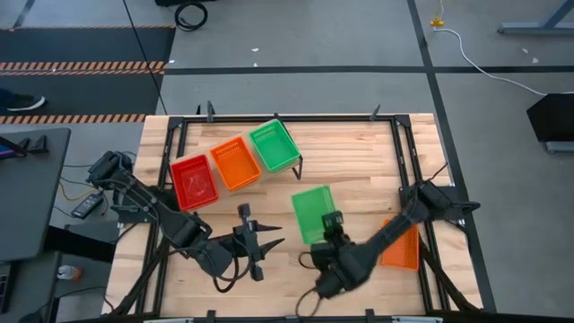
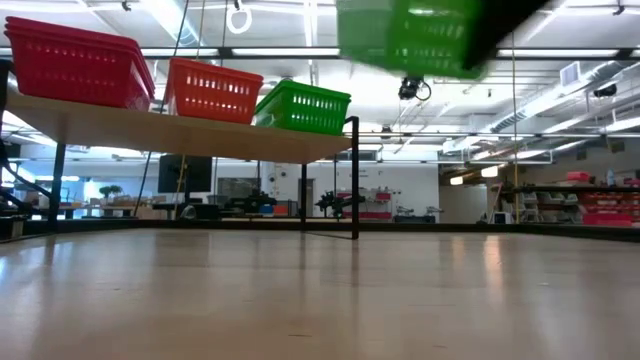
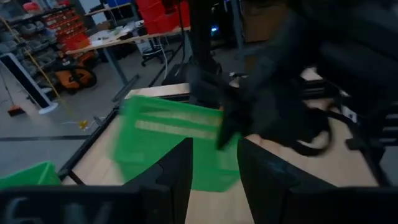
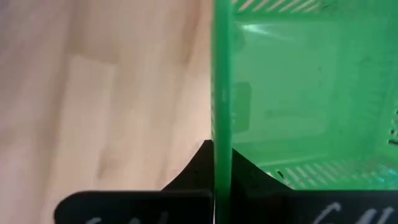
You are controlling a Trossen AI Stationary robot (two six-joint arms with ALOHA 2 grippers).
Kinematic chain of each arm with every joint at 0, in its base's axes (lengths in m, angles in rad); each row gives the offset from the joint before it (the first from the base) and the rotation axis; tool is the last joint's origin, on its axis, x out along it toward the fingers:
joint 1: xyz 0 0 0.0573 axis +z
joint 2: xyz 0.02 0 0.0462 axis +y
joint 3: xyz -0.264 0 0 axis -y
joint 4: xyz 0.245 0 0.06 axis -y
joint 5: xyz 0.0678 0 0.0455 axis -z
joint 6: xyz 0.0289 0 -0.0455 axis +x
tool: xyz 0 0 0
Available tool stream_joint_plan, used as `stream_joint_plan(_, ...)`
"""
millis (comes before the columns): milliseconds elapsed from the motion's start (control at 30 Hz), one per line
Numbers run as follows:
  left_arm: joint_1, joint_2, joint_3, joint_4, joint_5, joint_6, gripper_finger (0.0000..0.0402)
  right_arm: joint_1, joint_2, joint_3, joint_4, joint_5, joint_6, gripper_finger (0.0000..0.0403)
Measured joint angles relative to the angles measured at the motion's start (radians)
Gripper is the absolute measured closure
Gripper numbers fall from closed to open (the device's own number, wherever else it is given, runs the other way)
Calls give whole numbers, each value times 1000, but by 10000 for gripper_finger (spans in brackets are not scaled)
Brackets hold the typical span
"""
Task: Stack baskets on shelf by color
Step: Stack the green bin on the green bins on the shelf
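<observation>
Now the right gripper (image 1: 334,221) is clamped on the near wall of a green basket (image 1: 313,213) held clear of the table at centre; keep it level, swinging toward 11 o'clock onto the shelf's green stack (image 1: 274,145). Its long axis runs 12-to-6, mouth up. The left gripper (image 1: 265,242) waits, fingers spread.

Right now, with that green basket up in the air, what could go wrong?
The right gripper pinches only one thin wall of the green basket, so the basket could tilt or slip out on the way. On the shelf, the green stack sits at the very end, seemingly overhanging the edge; a clumsy landing might knock it off. The left gripper waits open nearby, so the arms could brush.
</observation>
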Motion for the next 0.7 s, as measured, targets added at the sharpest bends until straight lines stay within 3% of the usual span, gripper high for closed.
stream_joint_plan(100,-27,0,0,0,-38,-19,269,-59,-38,71,0,29,-117,395)
stream_joint_plan(267,-81,0,0,0,-191,-13,269,-158,-150,144,9,29,-320,395)
stream_joint_plan(433,-90,0,0,0,-223,-13,269,-271,-261,151,126,18,-598,395)
stream_joint_plan(600,-88,0,0,1,-225,-13,269,-405,-310,151,292,-80,-849,395)
stream_joint_plan(700,-89,0,0,1,-224,-13,269,-480,-310,151,383,-205,-916,394)
